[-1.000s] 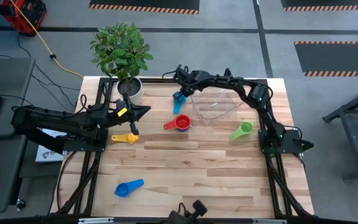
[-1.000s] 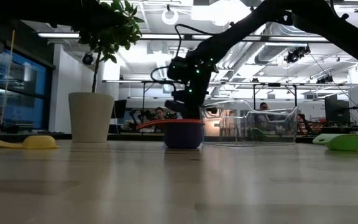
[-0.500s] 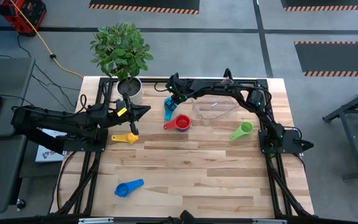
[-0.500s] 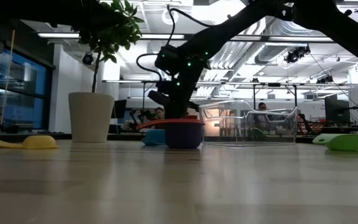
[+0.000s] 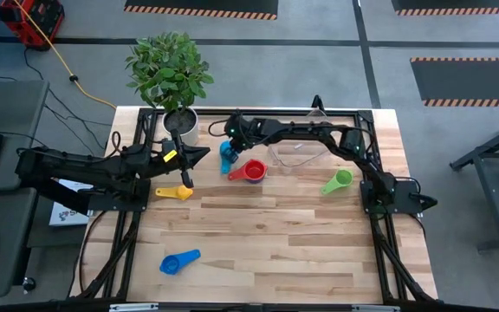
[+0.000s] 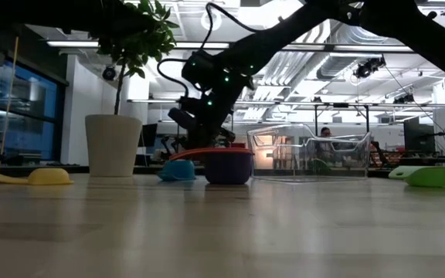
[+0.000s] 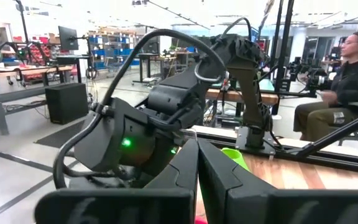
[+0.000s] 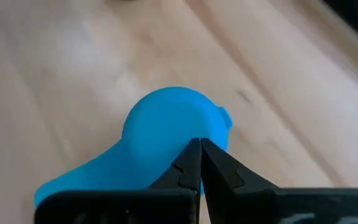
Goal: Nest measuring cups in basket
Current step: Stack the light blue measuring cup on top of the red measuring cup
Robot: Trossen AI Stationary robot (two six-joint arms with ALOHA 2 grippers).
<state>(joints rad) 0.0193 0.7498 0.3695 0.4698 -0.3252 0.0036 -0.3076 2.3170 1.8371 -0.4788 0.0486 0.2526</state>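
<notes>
Right wrist view: light blue cup [image 8: 166, 130] upside down.

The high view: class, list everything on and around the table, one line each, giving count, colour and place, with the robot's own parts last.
Measuring cups: six; light blue and red, with purple under the red, left of the basket, yellow mid-left, green right, dark blue near front.
Basket: one, clear, table's back centre.
Plant pot: one, white, back left corner.
Table: one, light wood.
Right hand: shut, at the light blue cup.
Left hand: shut, waiting beside the pot.
</notes>
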